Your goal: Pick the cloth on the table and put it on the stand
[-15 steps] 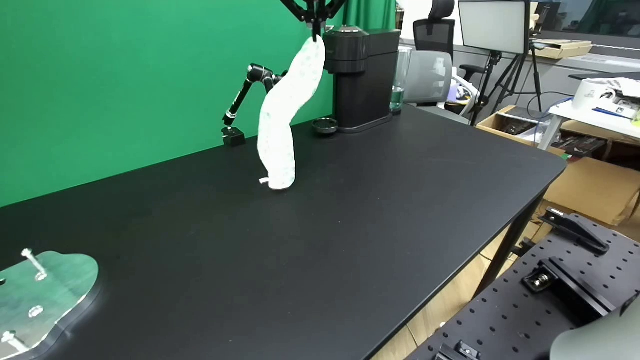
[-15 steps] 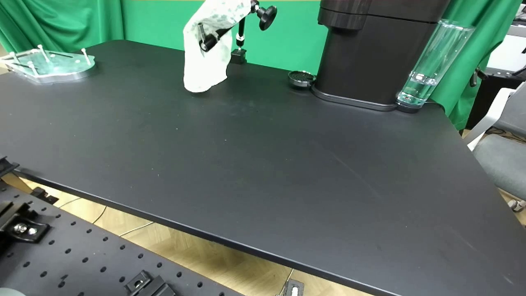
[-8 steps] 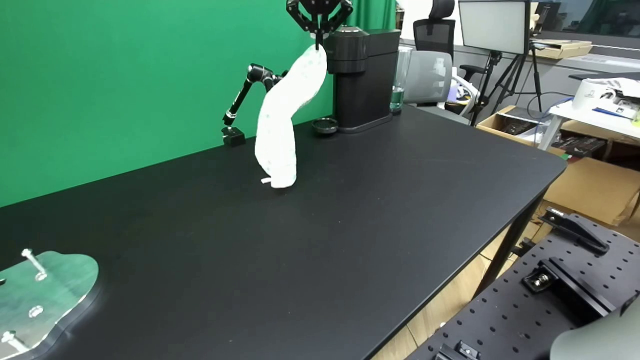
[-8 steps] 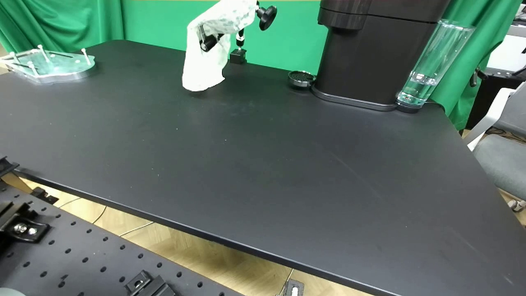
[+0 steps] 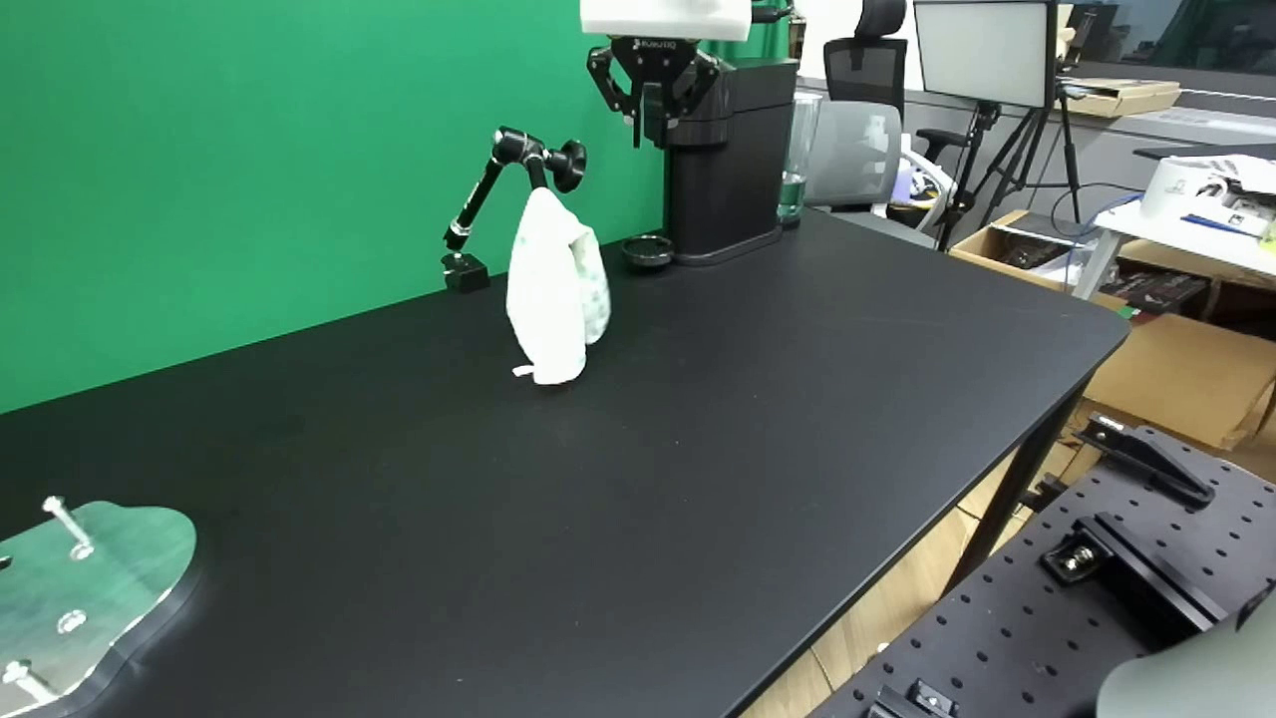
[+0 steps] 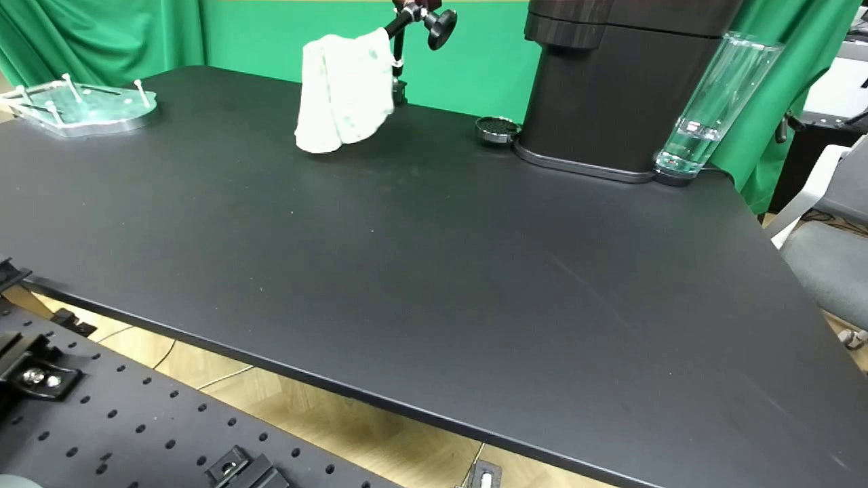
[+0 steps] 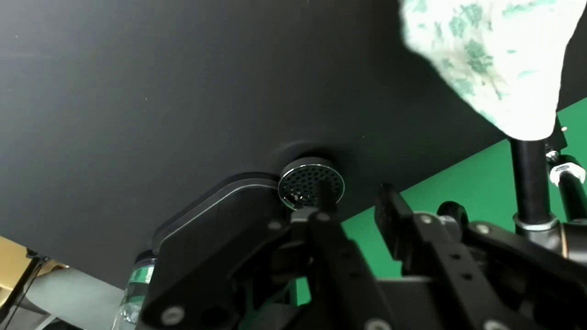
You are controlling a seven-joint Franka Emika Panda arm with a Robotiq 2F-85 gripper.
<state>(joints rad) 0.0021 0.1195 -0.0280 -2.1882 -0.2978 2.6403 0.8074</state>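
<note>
The white cloth with faint green marks hangs draped over the arm of the black stand. It shows in both exterior views [image 5: 550,289] [image 6: 346,95] and at the top right of the wrist view [image 7: 495,59]. Its lower end is at or just above the tabletop; I cannot tell which. The stand [image 5: 478,204] is a jointed black arm with a knob [image 6: 441,28]; its bar [image 7: 529,183] comes out from under the cloth in the wrist view. My gripper [image 5: 648,135] is open and empty, up and to the side of the cloth, apart from it. Its fingers stand apart in the wrist view [image 7: 357,187].
A black coffee machine [image 5: 723,160] with a clear water tank [image 6: 712,108] stands close to the gripper. A small round drip tray [image 7: 312,181] lies at its foot. A clear plate with pegs [image 5: 120,568] lies on the black table [image 5: 598,499]. A green wall [image 5: 249,150] is behind.
The gripper has let go of the cloth and moved lower and toward the coffee machine. The cloth's raised end has dropped, so both sides now hang from the stand's arm.
</note>
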